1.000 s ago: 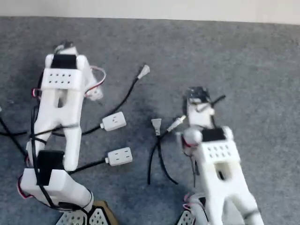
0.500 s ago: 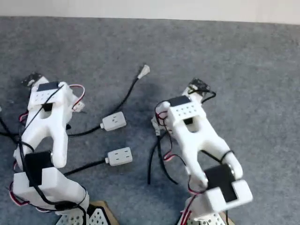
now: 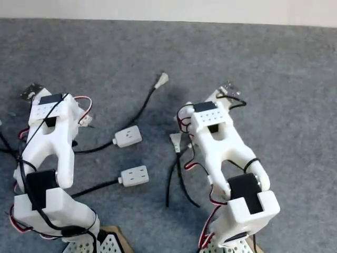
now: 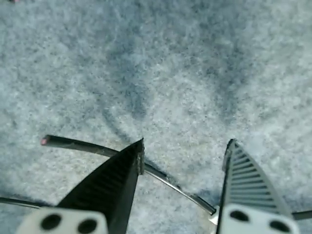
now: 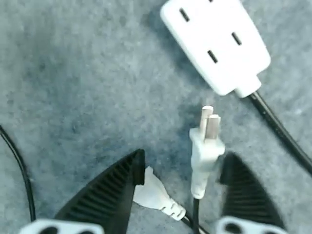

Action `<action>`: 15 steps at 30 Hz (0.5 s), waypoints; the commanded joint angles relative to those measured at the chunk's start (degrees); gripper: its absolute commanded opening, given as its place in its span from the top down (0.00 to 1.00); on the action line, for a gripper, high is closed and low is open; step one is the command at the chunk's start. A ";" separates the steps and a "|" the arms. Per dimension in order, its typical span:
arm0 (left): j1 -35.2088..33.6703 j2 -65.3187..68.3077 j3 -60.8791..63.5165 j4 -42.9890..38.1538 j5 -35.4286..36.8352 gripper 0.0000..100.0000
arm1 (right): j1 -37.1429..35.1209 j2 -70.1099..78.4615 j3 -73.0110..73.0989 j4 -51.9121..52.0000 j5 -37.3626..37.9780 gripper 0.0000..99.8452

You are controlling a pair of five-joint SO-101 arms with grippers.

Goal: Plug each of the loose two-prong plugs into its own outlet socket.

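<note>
- White plug (image 5: 204, 146) lies on the bench between the open right end effector's (image 5: 184, 161) fingers, not yet gripped. Closing off-centre could twist its prongs away from the outlet (image 5: 217, 46) they point toward.
- Second plug (image 5: 156, 195), just beside one finger, might get pinched along with it.
- From above, both outlets lie toward 9 o'clock of the right arm.
- Left end effector (image 4: 185, 146), also open, straddles a black cable (image 4: 97, 147) and could snag it.
</note>
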State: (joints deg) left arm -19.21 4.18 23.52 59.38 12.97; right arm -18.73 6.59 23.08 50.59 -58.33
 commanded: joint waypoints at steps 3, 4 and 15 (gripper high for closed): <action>-0.13 -2.15 -0.22 -0.53 0.35 0.73 | 0.48 -0.57 -1.71 -0.92 5.89 1.00; -0.13 -2.15 -0.22 -0.53 0.35 0.73 | 0.40 -0.66 -0.22 -1.01 7.12 0.99; -0.13 -2.15 -0.22 -0.53 0.35 0.73 | 0.48 -0.75 4.18 -0.92 15.47 0.98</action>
State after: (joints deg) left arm -19.21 4.18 23.52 59.38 12.97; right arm -18.73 6.42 26.77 49.63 -49.36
